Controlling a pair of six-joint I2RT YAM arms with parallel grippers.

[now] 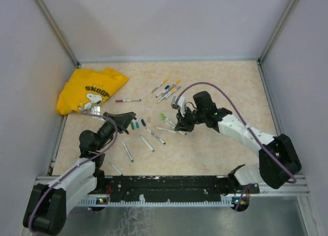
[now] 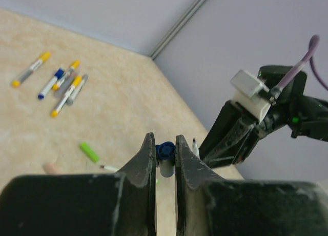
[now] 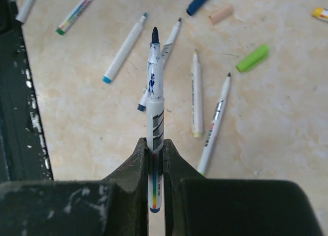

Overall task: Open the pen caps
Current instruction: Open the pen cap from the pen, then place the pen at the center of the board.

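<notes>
My left gripper [image 1: 128, 116] is shut on a blue pen cap [image 2: 166, 151], held end-on between its fingertips above the table. My right gripper [image 1: 179, 125] is shut on an uncapped white marker [image 3: 155, 92] with a dark blue tip, close to the right of the left gripper. That marker's tip [image 2: 195, 143] shows just beside the held cap. Loose caps lie on the table: a green one [image 3: 252, 57], a dark blue one [image 3: 200, 1] and a peach one [image 3: 221, 14]. Several capped markers [image 1: 166, 88] with yellow and blue caps lie at the back.
Several uncapped white barrels [image 1: 154, 136] lie between the grippers and the near edge. A yellow Snoopy shirt [image 1: 89, 91] lies at the back left, with a pink-capped marker [image 1: 128, 100] beside it. Grey walls enclose the table.
</notes>
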